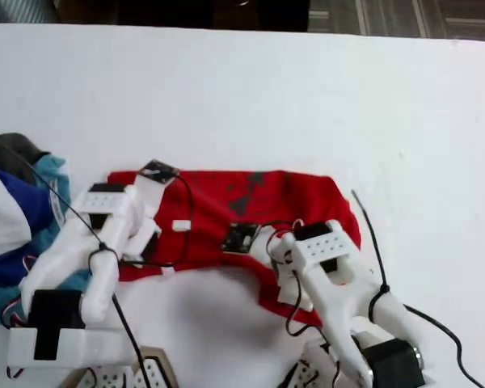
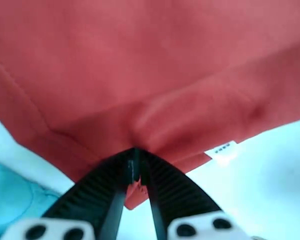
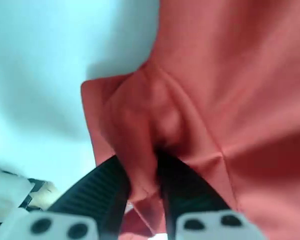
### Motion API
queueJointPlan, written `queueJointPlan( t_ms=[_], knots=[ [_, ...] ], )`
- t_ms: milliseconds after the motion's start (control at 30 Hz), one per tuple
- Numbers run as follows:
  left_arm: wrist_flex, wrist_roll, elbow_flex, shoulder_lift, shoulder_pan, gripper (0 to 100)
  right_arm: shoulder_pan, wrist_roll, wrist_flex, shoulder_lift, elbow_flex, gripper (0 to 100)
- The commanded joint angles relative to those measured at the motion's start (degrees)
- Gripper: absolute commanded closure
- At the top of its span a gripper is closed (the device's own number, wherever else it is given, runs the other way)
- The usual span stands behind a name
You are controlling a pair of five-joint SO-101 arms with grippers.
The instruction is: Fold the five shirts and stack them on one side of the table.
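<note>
A red shirt (image 1: 250,206) lies across the middle of the white table (image 1: 307,97), its near edge lifted and pulled toward the arms. My left gripper (image 2: 135,160) is shut on the shirt's near left edge (image 2: 140,100), close to a small white tag (image 2: 224,149). In the high view that gripper (image 1: 149,242) sits at the shirt's left side. Bunched red cloth (image 3: 150,130) is pinched in my right gripper (image 3: 144,175), which is shut on it. That gripper (image 1: 281,257) holds the shirt's near right part in the high view.
A pile of other shirts (image 1: 20,210) in teal, blue, white and dark grey lies at the table's left edge. A black cable (image 1: 372,234) runs off the right arm. The far and right parts of the table are bare.
</note>
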Motion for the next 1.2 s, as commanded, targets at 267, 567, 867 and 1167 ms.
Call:
queueJointPlan(
  t_ms=[267,567,867,1167],
  knots=[
    [-0.62,-0.09,-1.01,1.49,0.26,97,-0.31,0.09,15.43,-14.11,-8.62,98.0],
    [-0.62,-0.09,-1.01,1.49,0.26,97,-0.13,0.26,16.75,-5.93,-23.82,98.0],
    [-0.62,-0.09,-1.01,1.49,0.26,97,8.66,4.84,15.78,20.44,-50.20,98.0],
    [-0.62,-0.09,-1.01,1.49,0.26,97,12.88,4.40,22.11,39.25,-71.47,90.3]
  ],
)
